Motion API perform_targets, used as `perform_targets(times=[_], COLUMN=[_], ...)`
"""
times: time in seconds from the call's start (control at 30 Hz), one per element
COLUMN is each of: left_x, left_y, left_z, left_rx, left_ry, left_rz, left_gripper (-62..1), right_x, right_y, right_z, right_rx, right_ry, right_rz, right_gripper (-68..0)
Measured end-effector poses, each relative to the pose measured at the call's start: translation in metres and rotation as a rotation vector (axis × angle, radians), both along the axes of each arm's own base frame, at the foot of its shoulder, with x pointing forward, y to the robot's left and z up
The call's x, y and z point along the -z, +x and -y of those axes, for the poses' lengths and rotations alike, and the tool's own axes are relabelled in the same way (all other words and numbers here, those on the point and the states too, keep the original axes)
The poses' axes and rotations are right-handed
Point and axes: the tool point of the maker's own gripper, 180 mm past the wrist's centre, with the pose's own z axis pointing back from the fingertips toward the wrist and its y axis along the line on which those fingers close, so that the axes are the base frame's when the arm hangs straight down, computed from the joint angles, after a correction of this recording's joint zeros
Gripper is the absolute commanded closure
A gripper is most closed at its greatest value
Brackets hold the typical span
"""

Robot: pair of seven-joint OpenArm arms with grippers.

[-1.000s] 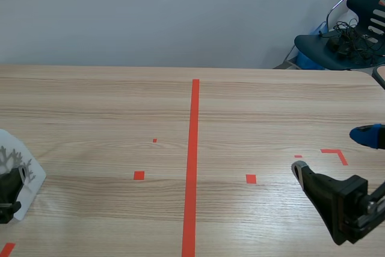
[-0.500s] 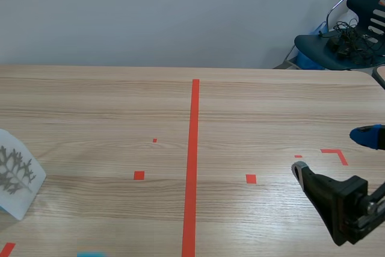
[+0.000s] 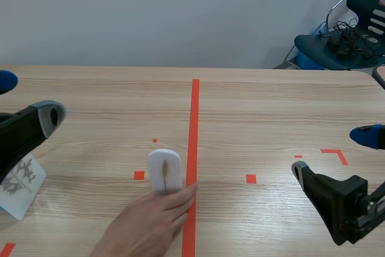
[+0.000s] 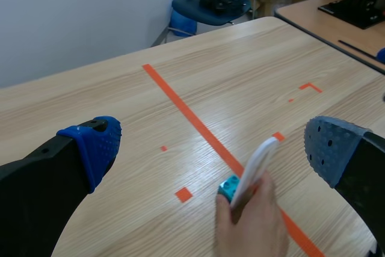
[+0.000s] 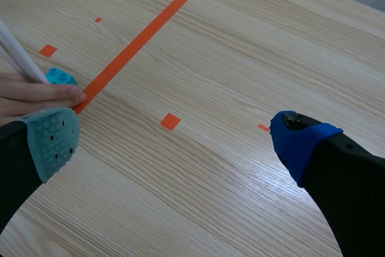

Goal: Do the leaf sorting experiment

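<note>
Leaf card (image 3: 164,171), thin white rounded sheet on teal block (image 4: 228,188), steadied by person's hand (image 3: 150,224): likely light, stiff, tippy; pinch across flat faces; left gripper (image 4: 213,144), right gripper (image 5: 175,138) spread, empty.

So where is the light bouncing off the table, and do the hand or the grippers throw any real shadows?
Right wrist view: a pale sheen on the table, between the open fingers of the right gripper. Scene view: soft, even light, with at most a faint shadow beside the person's hand and the white card. Left wrist view: no hard shadows either.
</note>
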Motion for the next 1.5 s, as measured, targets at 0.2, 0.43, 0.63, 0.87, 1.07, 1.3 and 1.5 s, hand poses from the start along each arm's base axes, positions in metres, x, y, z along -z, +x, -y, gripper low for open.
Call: perform_targets(times=[0.2, 0.43, 0.63, 0.87, 1.07, 1.3, 1.5], left_x=[0.012, 0.031, 0.07, 0.093, 0.094, 0.089, 0.085], left_y=[-0.008, -0.01, -0.013, -0.017, -0.017, -0.012, -0.007], left_z=[0.025, 0.023, 0.002, -0.014, -0.014, -0.014, -0.013], left_rx=[0.052, 0.058, -0.005, -0.057, -0.037, -0.035, -0.035], left_ry=[-0.051, 0.03, 0.027, -0.002, 0.073, 0.081, 0.08], left_rz=[-0.042, -0.07, -0.175, -0.229, -0.186, -0.154, -0.135], left_gripper=[-62.3, -62.3, -62.3, -62.3, -62.3, -62.3, -62.3], right_x=[0.0, 0.001, -0.003, -0.006, -0.007, 0.049, 0.078], right_y=[0.0, 0.0, 0.007, 0.007, 0.015, 0.012, 0.004], right_z=[0.0, 0.0, -0.004, -0.022, -0.034, -0.073, -0.117], right_rx=[0.0, -0.001, -0.03, -0.167, -0.23, -0.371, -0.508], right_ry=[0.0, -0.002, -0.01, -0.021, -0.065, -0.046, -0.01], right_rz=[0.0, -0.004, 0.003, -0.016, 0.02, -0.043, -0.017], right_gripper=[-67.9, -67.9, -67.9, -67.9, -67.9, -67.9, -67.9])
